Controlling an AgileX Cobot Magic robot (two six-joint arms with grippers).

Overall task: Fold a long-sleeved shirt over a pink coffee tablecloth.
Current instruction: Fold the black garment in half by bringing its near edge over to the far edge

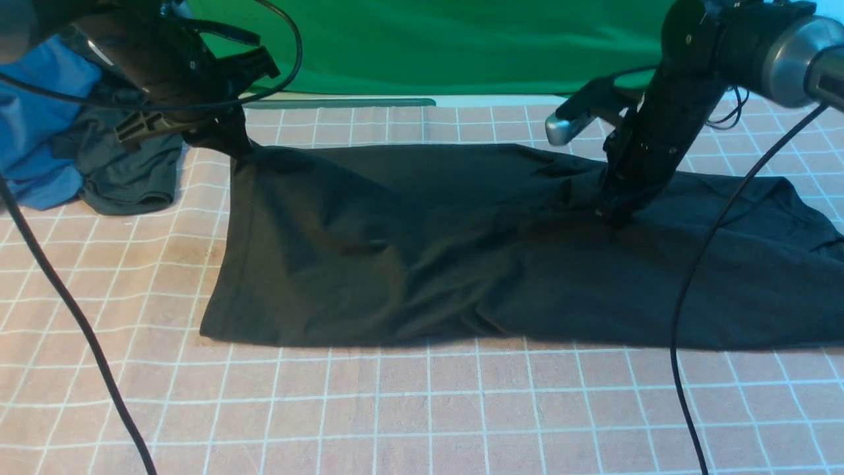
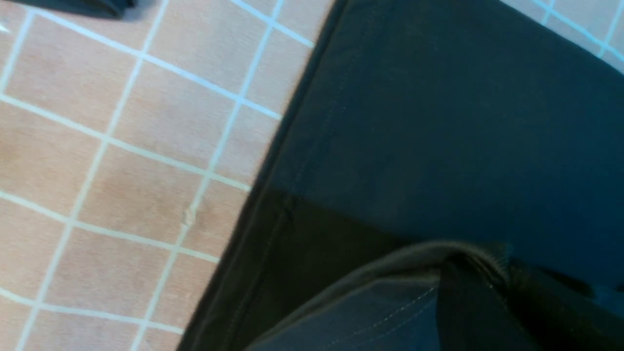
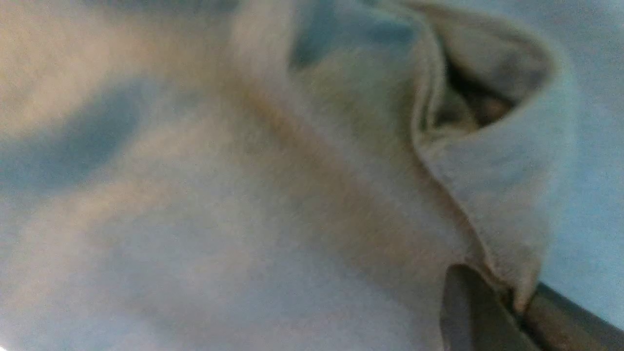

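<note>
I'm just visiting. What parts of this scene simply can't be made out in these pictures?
- Front view: the shirt runs past the right edge.
- Front view: right pincer tips are sunk in a shirt fold; left pincer tips are lost against the dark cloth.
- Right wrist view: blurred, washed-out cloth fills it.
- Front view: the blue garment is cut by the left edge and partly behind the arm.

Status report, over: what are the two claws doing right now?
Left gripper shut on long-sleeved shirt, far left corner. Right gripper pinching a fold of it. Shirt spread on pink coffee tablecloth. Dark garment bundle off left, clear.
</note>
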